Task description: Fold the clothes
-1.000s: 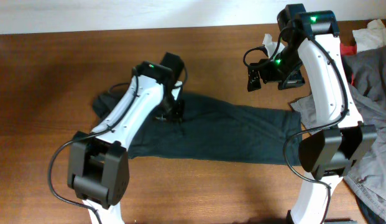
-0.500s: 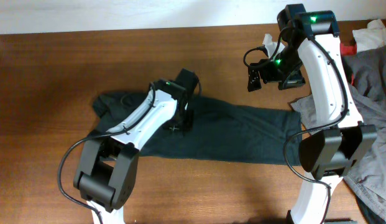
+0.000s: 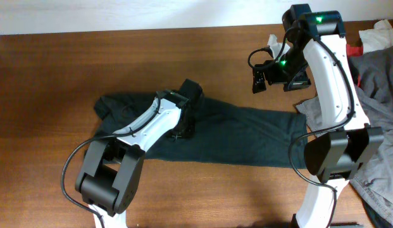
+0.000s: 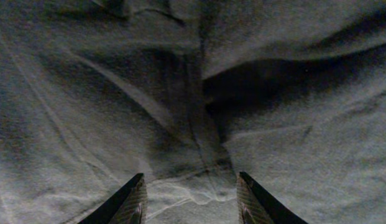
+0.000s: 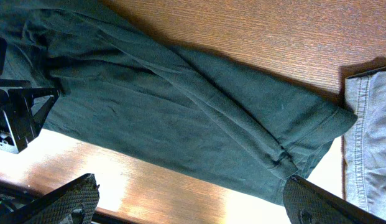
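Dark green clothes (image 3: 247,136), whole length overhead, seam creases only left wrist

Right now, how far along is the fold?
Done: the clothes lie as a long narrow band on the table. In hand: nothing; left gripper open over its creased middle, right gripper open, raised clear. Left, likely: folding the band's ends in.
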You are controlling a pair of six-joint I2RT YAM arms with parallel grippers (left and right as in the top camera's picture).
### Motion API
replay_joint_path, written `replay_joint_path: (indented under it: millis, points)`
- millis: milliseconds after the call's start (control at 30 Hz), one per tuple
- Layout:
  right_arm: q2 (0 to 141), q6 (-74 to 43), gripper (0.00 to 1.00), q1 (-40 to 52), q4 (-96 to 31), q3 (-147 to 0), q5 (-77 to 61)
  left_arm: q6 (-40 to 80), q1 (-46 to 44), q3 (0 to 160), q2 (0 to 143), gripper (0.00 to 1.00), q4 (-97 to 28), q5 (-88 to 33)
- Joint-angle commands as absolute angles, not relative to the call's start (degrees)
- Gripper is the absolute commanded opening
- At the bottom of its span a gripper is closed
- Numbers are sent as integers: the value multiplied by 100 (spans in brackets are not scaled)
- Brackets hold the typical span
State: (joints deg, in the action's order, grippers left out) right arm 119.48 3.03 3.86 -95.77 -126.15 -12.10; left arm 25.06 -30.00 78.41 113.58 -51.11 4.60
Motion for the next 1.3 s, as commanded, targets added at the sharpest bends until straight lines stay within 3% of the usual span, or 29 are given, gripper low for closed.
replay_joint_path:
  millis: [0, 567, 800, 900, 1033, 1267]
  points:
    - [11972, 294, 99, 405, -9561, -12578, -1175, 2727, -3030, 7787, 11356, 47, -5098, 587]
    - [11972, 294, 99, 405, -9592, -12578, -1070, 3148, -3162, 7533, 11356, 46, -4803, 738]
    - [11972, 294, 99, 405, -9719, -12578, -967, 3146, -3162, 7494, 11356, 26, -4807, 738]
    - [11972, 294, 99, 405, -9727, -12578, -967, 3144, -3162, 7494, 11354, 11, -4877, 864]
    - [11972, 294, 99, 405, -9734, -12578, -967, 3144, -3157, 7592, 11303, 5, -5229, 1463]
    - [11961, 290, 99, 412, -9736, -12578, -1391, 3144, -3157, 8283, 10938, 4, -6272, 2252]
